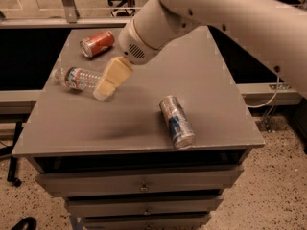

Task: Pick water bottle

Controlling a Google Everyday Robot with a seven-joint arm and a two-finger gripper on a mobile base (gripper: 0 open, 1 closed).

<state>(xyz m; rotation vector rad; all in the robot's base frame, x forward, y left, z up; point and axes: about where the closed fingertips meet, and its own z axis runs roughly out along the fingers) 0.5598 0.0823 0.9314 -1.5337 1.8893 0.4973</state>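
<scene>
The water bottle (pixel 79 78), clear and ribbed with a red, blue and white label near its neck, lies on its side at the left of the grey cabinet top (pixel 144 114), neck pointing left. My gripper (pixel 106 87) hangs from the big white arm just above and in front of the bottle's base end, covering that end. Nothing is held in it.
A red soda can (pixel 97 43) lies on its side at the back left. A silver-and-blue can (pixel 176 121) lies on its side right of centre near the front. Drawers sit below the top's front edge. A rail runs behind the cabinet.
</scene>
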